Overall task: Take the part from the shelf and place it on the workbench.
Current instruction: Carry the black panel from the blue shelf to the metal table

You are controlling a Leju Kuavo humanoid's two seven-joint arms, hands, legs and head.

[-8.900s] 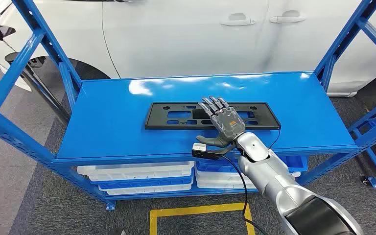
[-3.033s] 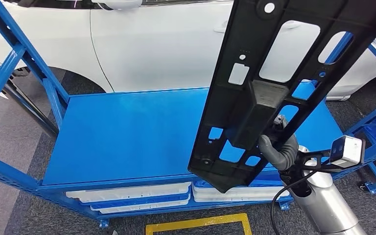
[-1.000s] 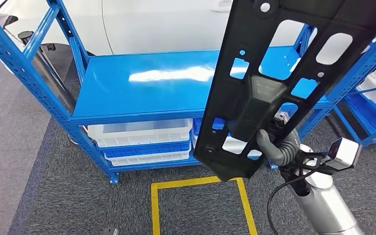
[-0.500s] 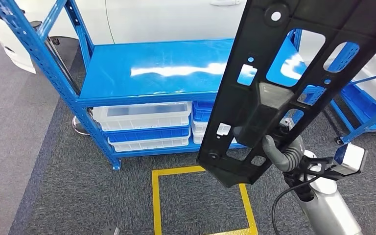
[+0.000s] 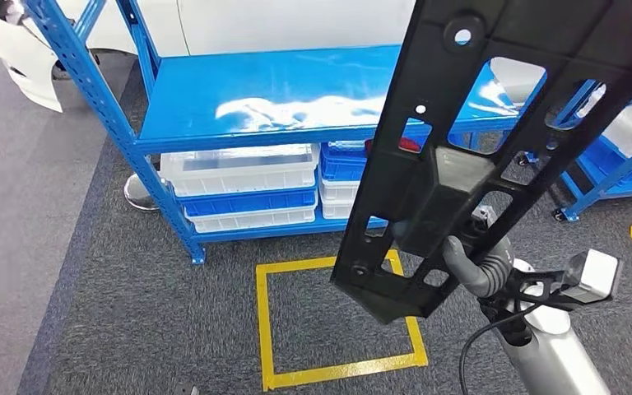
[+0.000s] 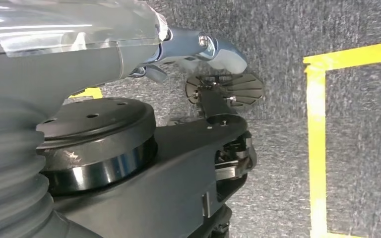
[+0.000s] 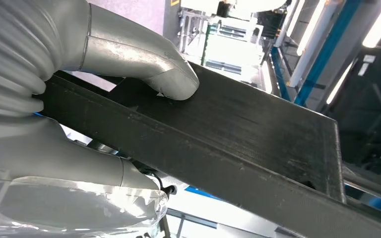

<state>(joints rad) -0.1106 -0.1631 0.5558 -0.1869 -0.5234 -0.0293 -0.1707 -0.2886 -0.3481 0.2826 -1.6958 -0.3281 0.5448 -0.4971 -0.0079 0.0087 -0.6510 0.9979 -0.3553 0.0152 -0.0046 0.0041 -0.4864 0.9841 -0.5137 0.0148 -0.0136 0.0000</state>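
Gripping the long black plastic part (image 5: pixel 494 140) near its lower end, the right hand (image 5: pixel 476 262) is seen low at the right of the head view, with a grey finger hooked over the part's edge. The part is held up in the air, tilted so that it rises from the hand toward the upper right corner, and its cut-outs let the blue shelf (image 5: pixel 280 90) be seen behind it. In the right wrist view the same part (image 7: pixel 238 148) is clamped between the thick grey thumb (image 7: pixel 144 54) on one face and the rest of the right hand (image 7: pixel 54 148) on the other.

The shelf top is bare and glossy, and white and blue plastic bins (image 5: pixel 247 185) are stacked on the level below it. A white car body (image 5: pixel 280 20) is seen beyond the shelf. A yellow taped square (image 5: pixel 337 321) is marked on the grey carpet in front of the shelf, directly behind the part's lower end.

In the left wrist view the left hand (image 6: pixel 198 49) hangs over the carpet beside a yellow tape line (image 6: pixel 317 148); it is open, its fingers spread.
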